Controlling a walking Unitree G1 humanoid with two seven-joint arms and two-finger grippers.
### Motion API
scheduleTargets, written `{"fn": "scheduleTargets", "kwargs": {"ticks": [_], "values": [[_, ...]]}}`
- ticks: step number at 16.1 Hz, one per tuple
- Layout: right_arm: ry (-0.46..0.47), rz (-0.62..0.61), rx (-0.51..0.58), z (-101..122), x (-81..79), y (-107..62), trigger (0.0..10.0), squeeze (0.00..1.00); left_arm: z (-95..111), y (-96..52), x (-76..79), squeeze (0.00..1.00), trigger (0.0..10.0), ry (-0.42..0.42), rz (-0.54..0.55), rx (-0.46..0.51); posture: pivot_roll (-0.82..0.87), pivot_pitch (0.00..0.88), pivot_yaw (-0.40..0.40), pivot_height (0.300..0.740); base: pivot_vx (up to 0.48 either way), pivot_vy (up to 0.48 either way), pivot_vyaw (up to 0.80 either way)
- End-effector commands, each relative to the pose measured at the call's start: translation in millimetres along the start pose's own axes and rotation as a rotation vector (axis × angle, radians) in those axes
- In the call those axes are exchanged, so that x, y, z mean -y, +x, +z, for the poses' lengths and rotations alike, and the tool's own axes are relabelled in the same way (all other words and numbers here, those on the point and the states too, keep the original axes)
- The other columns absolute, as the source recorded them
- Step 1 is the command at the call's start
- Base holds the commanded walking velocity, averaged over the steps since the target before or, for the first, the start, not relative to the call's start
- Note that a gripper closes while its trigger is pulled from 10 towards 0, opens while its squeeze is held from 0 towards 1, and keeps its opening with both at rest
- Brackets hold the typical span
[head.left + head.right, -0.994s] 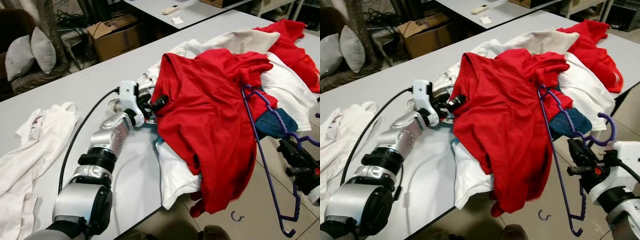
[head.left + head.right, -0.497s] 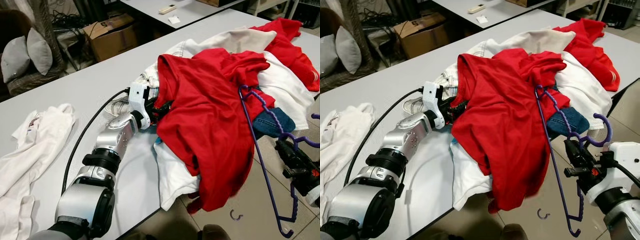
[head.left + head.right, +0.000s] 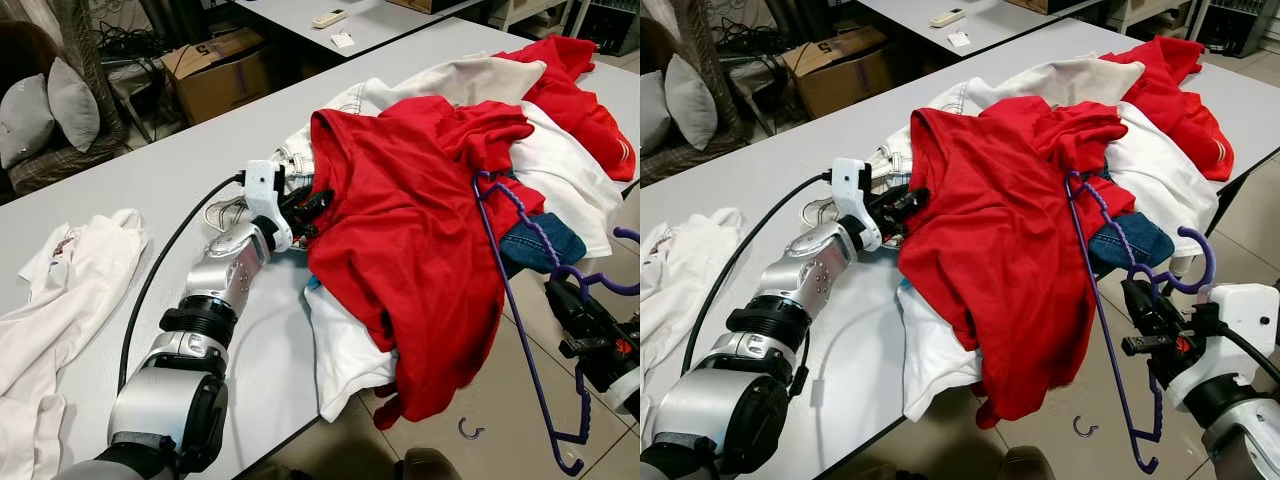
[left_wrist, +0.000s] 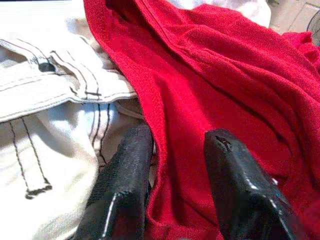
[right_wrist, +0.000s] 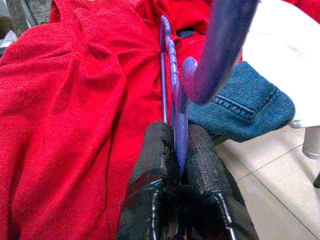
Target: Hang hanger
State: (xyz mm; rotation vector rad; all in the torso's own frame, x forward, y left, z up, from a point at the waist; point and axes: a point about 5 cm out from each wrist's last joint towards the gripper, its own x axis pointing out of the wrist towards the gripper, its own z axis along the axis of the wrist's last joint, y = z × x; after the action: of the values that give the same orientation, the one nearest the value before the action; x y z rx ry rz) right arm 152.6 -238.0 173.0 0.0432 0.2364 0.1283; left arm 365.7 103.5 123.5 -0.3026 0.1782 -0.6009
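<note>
- Grey table point(image 3: 140, 185) runs across the room, with a heap of clothes toward its right end and spilling over the near edge.
- Purple hanger point(image 3: 1110, 300) hangs off that near edge, its neck pinched tight between my right pincer point(image 5: 176, 150) fingers, one tip in front of the red shirt point(image 3: 420, 240).
- My left pincer point(image 4: 172, 145) sits narrowly parted at the shirt's left hem, one finger on the white cloth point(image 4: 55, 100) and one on red; it grips nothing.
- Risk, as I judge it: pulling the hanger could snag the shirt and drag the whole heap onto the floor.
- Another risk: my left fingers may pinch white cloth along with red.
- Cardboard box point(image 3: 215, 70) stands beyond the far edge; I cannot tell its contents.
- A small hook point(image 3: 470, 430) lies on the floor.
</note>
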Motion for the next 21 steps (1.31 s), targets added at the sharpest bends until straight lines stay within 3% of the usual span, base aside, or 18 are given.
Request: {"fn": "scheduleTargets", "kwargs": {"ticks": [1, 11, 13, 14, 15, 16, 18, 21], "values": [[-0.017, -0.001, 0.009, 1.9, -2.0, -0.1, 10.0, 0.00, 10.5, -1.6, -4.5, 0.00, 0.0, 0.014, 0.013, 0.029, -0.38, 0.000, 0.182, 0.740, 0.000, 0.000, 0.00], [-0.015, -0.006, 0.078, 8.3, -3.2, 3.3, 10.0, 0.00, 36.1, -3.9, -16.3, 0.00, 0.0, -0.063, 0.091, 0.166, -0.38, 0.000, 0.193, 0.740, 0.000, 0.000, 0.00], [-0.026, 0.032, 0.113, 15.1, -6.1, 5.1, 10.0, 0.00, 35.6, -3.9, -18.2, 0.00, 0.0, -0.046, 0.109, 0.149, -0.37, 0.000, 0.191, 0.740, 0.000, 0.000, 0.00], [-0.028, 0.038, 0.117, 16.3, -6.6, 5.4, 10.0, 0.00, 29.9, -3.2, -17.0, 0.00, 10.0, -0.061, 0.087, 0.115, -0.37, 0.000, 0.182, 0.740, 0.000, 0.000, 0.00], [-0.027, 0.035, 0.116, 16.0, -5.9, 5.6, 10.0, 0.00, 25.6, -2.2, -12.9, 0.00, 10.0, -0.057, 0.040, 0.100, -0.37, 0.000, 0.175, 0.740, 0.000, 0.000, 0.00], [-0.028, 0.039, 0.105, 13.7, -6.0, 5.9, 10.0, 0.00, 25.5, -0.7, -9.8, 1.00, 10.0, -0.065, 0.019, 0.133, -0.37, 0.000, 0.174, 0.740, 0.000, 0.000, 0.00], [-0.037, 0.054, 0.088, 10.3, -8.3, 6.2, 10.0, 0.00, 26.6, 2.8, -4.7, 1.00, 10.0, -0.051, -0.035, 0.156, -0.37, 0.000, 0.173, 0.740, 0.000, 0.000, 0.00], [-0.043, 0.063, 0.095, 12.6, -9.4, 7.2, 10.0, 0.00, 23.3, 2.2, -10.3, 1.00, 10.0, 0.012, -0.010, 0.107, -0.38, 0.000, 0.177, 0.740, 0.000, 0.000, 0.00]]}}
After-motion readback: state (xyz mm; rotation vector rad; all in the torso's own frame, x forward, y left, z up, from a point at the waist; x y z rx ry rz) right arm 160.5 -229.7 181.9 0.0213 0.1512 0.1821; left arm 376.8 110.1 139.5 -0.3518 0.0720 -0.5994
